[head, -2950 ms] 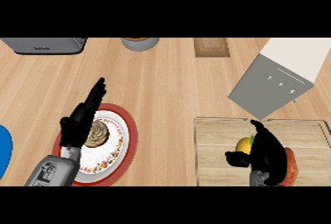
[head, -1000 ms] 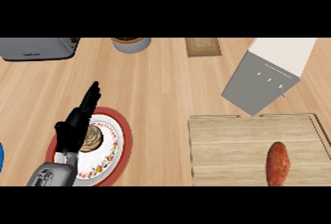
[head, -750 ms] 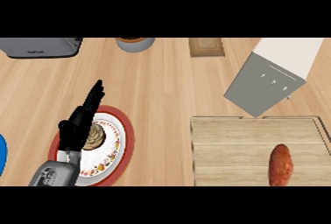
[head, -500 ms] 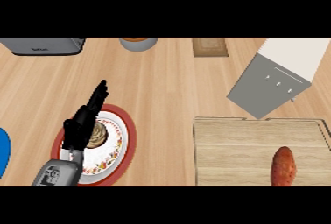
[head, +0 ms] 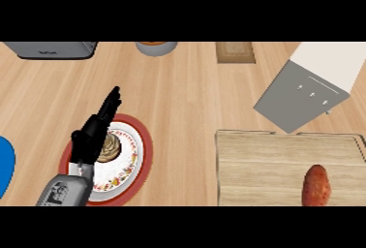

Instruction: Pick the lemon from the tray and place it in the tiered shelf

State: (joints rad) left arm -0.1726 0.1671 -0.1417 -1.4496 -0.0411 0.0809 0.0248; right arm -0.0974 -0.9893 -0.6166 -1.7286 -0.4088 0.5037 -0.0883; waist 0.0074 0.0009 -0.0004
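While no lemon shows, the pale wooden tray [head: 286,160] carries only a reddish oblong sweet potato [head: 316,186] near its right edge. The grey boxy shelf [head: 304,94] stands just behind it; the left hand [head: 94,135] hovers straight-fingered, holding nothing, over a red-rimmed plate [head: 137,160]

Left hand [head: 94,135] with straight fingers over red-rimmed plate [head: 142,160]; wooden tray [head: 265,164] bearing reddish vegetable [head: 315,185]

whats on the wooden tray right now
Only a reddish-brown oblong vegetable lies on the wooden tray, near its right side. No lemon shows there. The tray's lower part runs out of view, so anything there is unseen.
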